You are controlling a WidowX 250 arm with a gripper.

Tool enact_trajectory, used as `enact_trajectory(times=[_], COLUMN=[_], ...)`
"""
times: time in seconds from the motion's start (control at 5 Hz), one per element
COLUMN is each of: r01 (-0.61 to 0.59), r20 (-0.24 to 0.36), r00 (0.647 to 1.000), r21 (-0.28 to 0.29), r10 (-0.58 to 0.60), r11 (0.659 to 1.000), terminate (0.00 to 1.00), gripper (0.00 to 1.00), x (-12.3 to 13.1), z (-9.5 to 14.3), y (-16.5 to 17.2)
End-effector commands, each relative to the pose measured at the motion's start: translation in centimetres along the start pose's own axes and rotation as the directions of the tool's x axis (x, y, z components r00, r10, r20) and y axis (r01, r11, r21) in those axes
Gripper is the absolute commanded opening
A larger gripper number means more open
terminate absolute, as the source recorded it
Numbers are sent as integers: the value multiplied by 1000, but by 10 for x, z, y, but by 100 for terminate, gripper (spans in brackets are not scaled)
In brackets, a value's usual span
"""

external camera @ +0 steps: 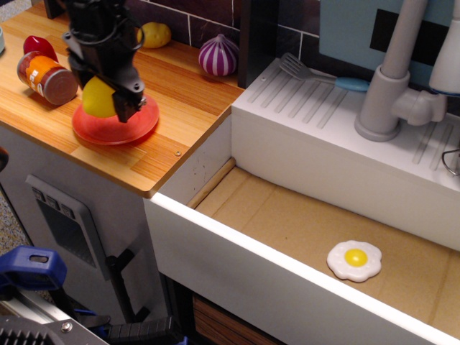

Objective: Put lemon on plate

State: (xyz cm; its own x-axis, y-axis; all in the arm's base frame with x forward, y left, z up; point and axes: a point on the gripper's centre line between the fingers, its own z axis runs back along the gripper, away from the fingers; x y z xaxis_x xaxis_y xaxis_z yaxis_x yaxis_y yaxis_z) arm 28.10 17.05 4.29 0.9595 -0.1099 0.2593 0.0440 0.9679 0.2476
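Observation:
My black gripper [100, 90] is shut on the bright yellow lemon [97, 99] and holds it over the left part of the red-pink plate [140, 122] on the wooden counter. The lemon is low over the plate; I cannot tell whether it touches it. The gripper body hides the plate's far-left part and the items behind it.
An orange-labelled can [49, 77] lies left of the plate, with a red toy fruit [37, 45] behind it. A tan potato [155, 34] and a purple onion [218, 55] sit at the back. A fried egg [354, 259] lies in the sink [287, 223]. A fork [316, 74] and faucet [392, 79] are on the right.

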Motion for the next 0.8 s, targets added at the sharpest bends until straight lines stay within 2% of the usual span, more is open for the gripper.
enact_trajectory(times=[0.0, 0.4, 0.6], r01=[-7, -7, -7], r20=[61, 61, 61], r00=[998, 998, 998], r21=[6, 6, 6], r10=[6, 6, 6], r11=[1000, 1000, 1000], terminate=[0, 0, 100], gripper=[100, 100, 100], x=[14, 14, 14], z=[4, 4, 4], y=[9, 9, 9])
